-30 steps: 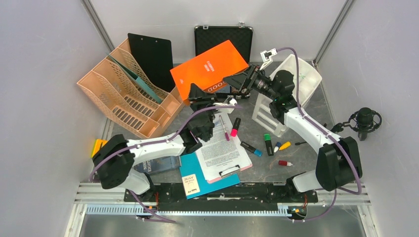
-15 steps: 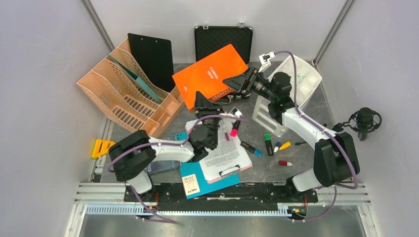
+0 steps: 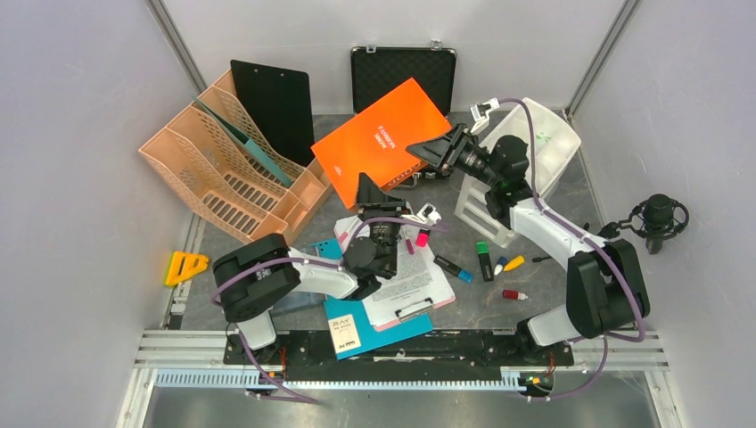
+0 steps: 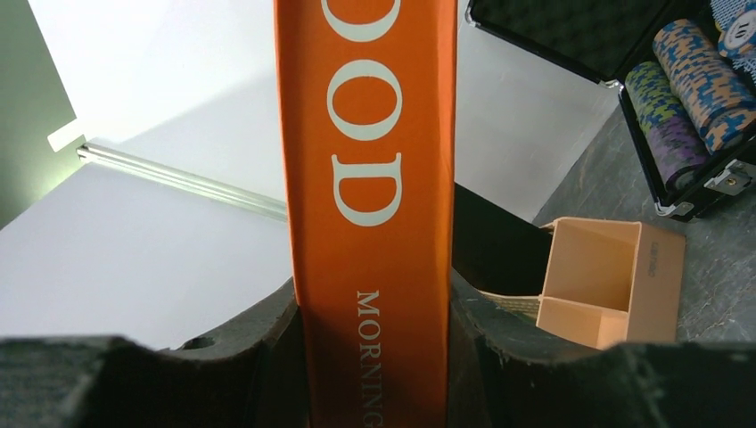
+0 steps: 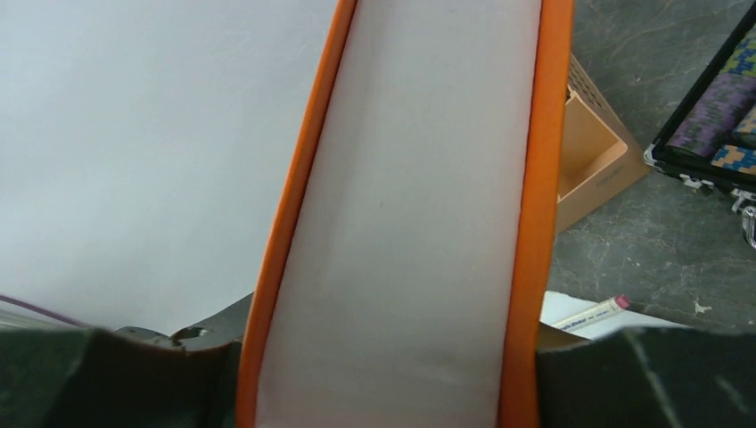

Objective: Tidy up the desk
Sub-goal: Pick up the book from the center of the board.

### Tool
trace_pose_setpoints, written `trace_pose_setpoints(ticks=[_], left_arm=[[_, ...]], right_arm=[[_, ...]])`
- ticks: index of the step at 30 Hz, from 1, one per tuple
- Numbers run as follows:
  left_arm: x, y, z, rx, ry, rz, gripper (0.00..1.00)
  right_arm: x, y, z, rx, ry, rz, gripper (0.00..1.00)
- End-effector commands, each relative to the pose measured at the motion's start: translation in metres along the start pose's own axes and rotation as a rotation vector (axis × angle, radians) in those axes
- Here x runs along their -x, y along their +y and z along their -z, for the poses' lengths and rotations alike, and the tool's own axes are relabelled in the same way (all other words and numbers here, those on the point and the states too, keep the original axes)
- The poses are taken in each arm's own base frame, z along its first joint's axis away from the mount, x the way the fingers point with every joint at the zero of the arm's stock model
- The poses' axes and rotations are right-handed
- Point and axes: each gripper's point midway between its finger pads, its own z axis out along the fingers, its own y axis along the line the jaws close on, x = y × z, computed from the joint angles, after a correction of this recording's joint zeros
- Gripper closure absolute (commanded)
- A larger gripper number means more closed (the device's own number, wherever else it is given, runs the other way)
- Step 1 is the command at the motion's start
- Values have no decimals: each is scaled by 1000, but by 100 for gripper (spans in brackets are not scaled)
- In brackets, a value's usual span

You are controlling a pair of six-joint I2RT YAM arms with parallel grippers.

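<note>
The tabletop (image 3: pixel 481 308) lies below both claws, stiff and fixed, and I judge it is not a thing to grasp; the work is on the clutter it carries. The peach file rack (image 3: pixel 227 165) stands well to the left of the left claw (image 3: pixel 373 192), and the black case (image 3: pixel 401 76) stands beyond both claws. The orange book (image 3: pixel 374 138) hangs tilted in the air between the claws. It looks like a stiff, fairly heavy hardback with smooth covers that could slip, so its spine and its page edge are the sound places to hold. The left claw is clamped across the spine, and the right claw (image 3: pixel 437 150) is closed over the page edge at the short end next to it. Loose markers (image 3: pixel 483 260) lie on the tabletop below the right claw. Against a second ago, the right claw has narrowed from wide onto the book, the left arm has drawn inward, and the book sits slightly lower.
</note>
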Motion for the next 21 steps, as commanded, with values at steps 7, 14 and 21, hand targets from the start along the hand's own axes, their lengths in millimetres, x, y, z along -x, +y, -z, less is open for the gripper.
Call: trace_pose_setpoints(ticks=[7,14,21], left_arm=[[0,-1,10,10,-44,-53,4],[-17,11,17,9,-60,0,0],[-64,23,15,-264,11,241,0]], right_arm=[[49,23,26,77,-176,221,100],[77,28,23,23,-181,362,100],[112,33,10,-67,-185,567,100]])
